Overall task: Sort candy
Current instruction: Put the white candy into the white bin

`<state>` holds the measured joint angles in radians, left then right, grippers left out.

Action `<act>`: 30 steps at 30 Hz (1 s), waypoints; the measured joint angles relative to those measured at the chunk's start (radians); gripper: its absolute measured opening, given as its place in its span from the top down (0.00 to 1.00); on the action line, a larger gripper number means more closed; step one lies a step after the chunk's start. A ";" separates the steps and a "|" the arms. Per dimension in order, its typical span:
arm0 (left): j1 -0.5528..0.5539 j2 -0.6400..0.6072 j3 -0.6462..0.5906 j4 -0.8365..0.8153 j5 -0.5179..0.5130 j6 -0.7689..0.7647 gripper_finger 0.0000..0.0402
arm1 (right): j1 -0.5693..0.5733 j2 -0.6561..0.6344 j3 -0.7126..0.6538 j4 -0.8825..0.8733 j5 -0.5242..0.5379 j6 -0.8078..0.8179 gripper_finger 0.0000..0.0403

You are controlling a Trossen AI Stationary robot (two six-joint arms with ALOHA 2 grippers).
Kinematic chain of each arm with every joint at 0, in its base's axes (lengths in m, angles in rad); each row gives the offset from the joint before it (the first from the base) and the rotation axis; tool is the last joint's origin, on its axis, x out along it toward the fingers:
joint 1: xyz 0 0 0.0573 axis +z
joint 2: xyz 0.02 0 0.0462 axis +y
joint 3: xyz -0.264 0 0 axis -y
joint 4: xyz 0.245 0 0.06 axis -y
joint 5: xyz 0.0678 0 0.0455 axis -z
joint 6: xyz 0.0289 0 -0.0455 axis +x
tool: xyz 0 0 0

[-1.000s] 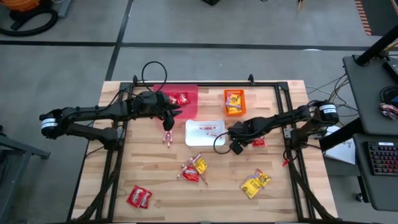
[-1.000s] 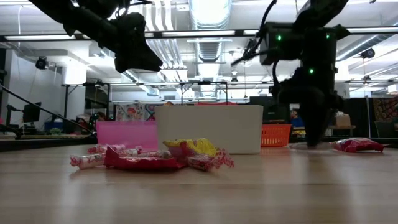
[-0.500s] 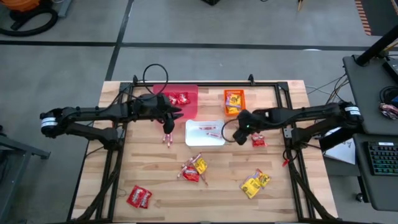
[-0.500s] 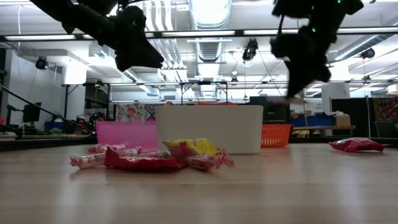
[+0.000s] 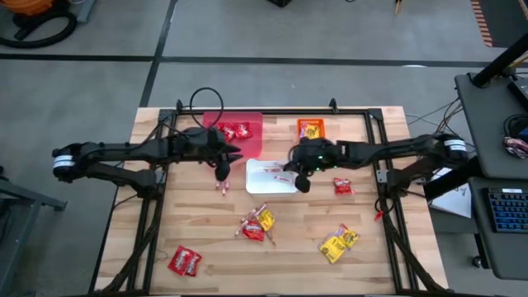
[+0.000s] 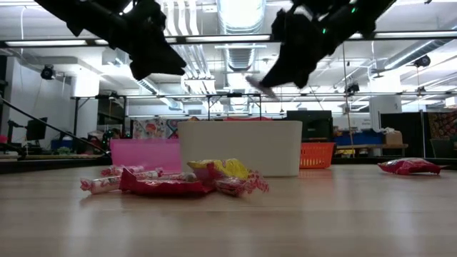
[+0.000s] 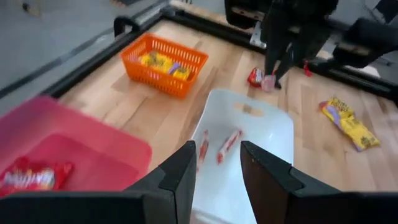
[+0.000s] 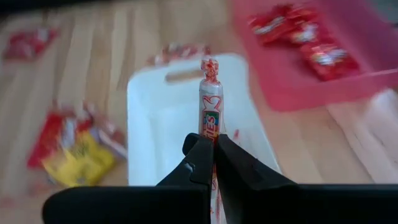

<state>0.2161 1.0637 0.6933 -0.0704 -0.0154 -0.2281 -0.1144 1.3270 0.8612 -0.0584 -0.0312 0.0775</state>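
- Lying nearest, at the table's point(image 5: 198, 239) front left corner: a pair of shiny red packets point(image 5: 183, 261).
- Resting toward the front right: two yellow-orange packets point(image 5: 338, 242), touching each other.
- Heaped between those, a little farther in: a mixed pile point(image 5: 257, 223) of red packets, a yellow one and sticks (seen up close in the low view).
- Farther back, left of centre: a few loose sticks point(image 5: 221, 185) just beside the white bin point(image 5: 264, 187); right of centre, well apart from them, a single red packet point(image 5: 342, 186).
- Holding two sticks point(image 7: 224, 144) on its floor: the white bin, mid-table.
- Reaching in from the right, above the white bin's right end: right arm point(image 5: 388, 151), right jaws pinched tight on a red-and-white stick point(image 8: 210, 118), clear of the bin's rim in the low view.
- Hovering off the white bin's left end, by the near corner of the pink-red bin point(image 5: 254, 142): left arm point(image 5: 124, 153), left jaws parted by a narrow gap, nothing between them.
- Sitting at the back: the pink-red bin with red packets point(image 5: 238, 130) inside, and the orange bin point(image 5: 311, 126) with yellow-orange packets point(image 7: 163, 62) inside.
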 joint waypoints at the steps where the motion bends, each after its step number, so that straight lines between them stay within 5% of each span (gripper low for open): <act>1: 0.000 -0.006 0.000 -0.021 0.000 -0.009 0.73 | -0.002 0.027 0.002 0.004 -0.008 -0.038 0.98; 9: -0.025 -0.034 0.000 -0.187 0.000 -0.135 0.73 | -0.021 0.171 0.129 -0.117 -0.009 -0.258 0.98; 18: -0.066 -0.020 0.000 -0.323 0.000 -0.255 0.73 | -0.024 0.273 0.262 -0.311 0.005 -0.320 0.97; 30: -0.105 -0.018 0.000 -0.409 -0.002 -0.322 0.73 | -0.024 0.294 0.312 -0.356 0.005 -0.286 0.72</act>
<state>0.1113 1.0454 0.6933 -0.4790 -0.0177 -0.5502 -0.1383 1.6212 1.1736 -0.4149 -0.0261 -0.2081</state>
